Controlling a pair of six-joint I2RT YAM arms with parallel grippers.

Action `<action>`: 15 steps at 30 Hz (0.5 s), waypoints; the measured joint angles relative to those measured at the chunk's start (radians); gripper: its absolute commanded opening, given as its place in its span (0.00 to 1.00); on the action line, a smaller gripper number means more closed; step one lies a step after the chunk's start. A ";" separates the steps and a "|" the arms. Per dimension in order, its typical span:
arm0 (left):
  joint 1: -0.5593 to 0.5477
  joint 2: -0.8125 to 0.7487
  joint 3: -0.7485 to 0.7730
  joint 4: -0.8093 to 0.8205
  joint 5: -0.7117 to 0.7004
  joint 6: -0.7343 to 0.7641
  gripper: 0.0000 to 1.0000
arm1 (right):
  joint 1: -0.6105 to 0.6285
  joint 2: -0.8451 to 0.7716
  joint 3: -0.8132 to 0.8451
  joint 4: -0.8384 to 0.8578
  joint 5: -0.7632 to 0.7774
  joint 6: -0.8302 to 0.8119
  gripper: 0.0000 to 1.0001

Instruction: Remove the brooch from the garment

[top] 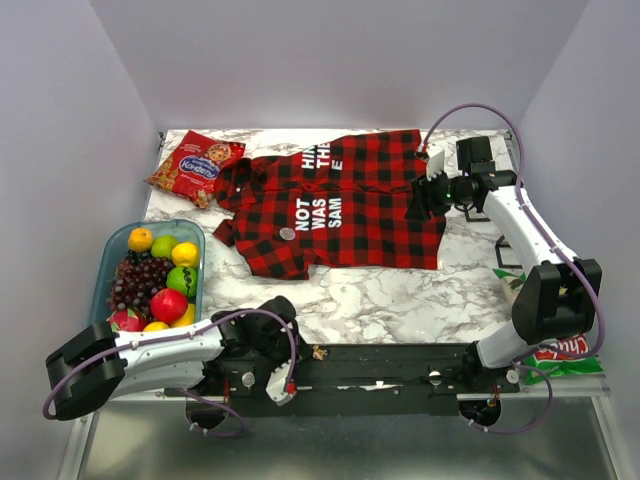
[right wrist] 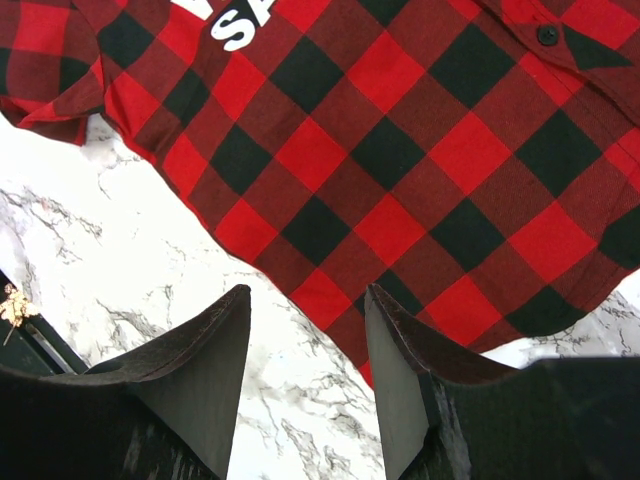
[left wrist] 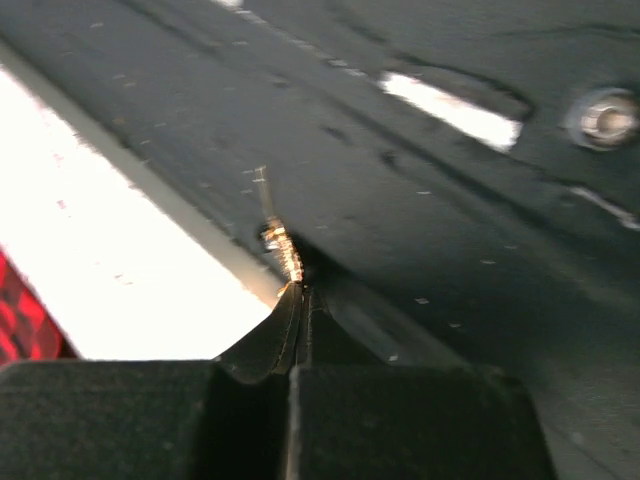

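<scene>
Left gripper is clamped shut, well off the shirt's near hem. Right gripper hangs over the shirt's edge, jaws apart and holding nothing. The brooch is off the shirt, at the left gripper's tips.

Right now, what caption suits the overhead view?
Gold brooch is off the checked shirt; open right gripper hovers at its edge.

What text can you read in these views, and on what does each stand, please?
"NOT WAS SAM": white letters on the checked shirt.
"THE", "E": same shirt, near the collar; a third word is partly hidden.
"SA": same lettering, cropped, right wrist view.
Red snack packet: logo too blurred.
Green packet, far right: logo mostly hidden.
</scene>
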 measured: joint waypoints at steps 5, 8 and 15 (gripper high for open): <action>0.000 -0.066 0.021 -0.007 -0.001 -0.066 0.00 | 0.000 0.016 0.009 0.000 -0.002 0.009 0.57; 0.000 -0.115 0.050 -0.024 -0.009 -0.115 0.00 | 0.000 0.038 0.034 -0.002 -0.005 0.014 0.57; 0.000 -0.156 0.119 -0.051 -0.100 -0.187 0.00 | 0.000 0.084 0.103 -0.025 -0.029 0.013 0.57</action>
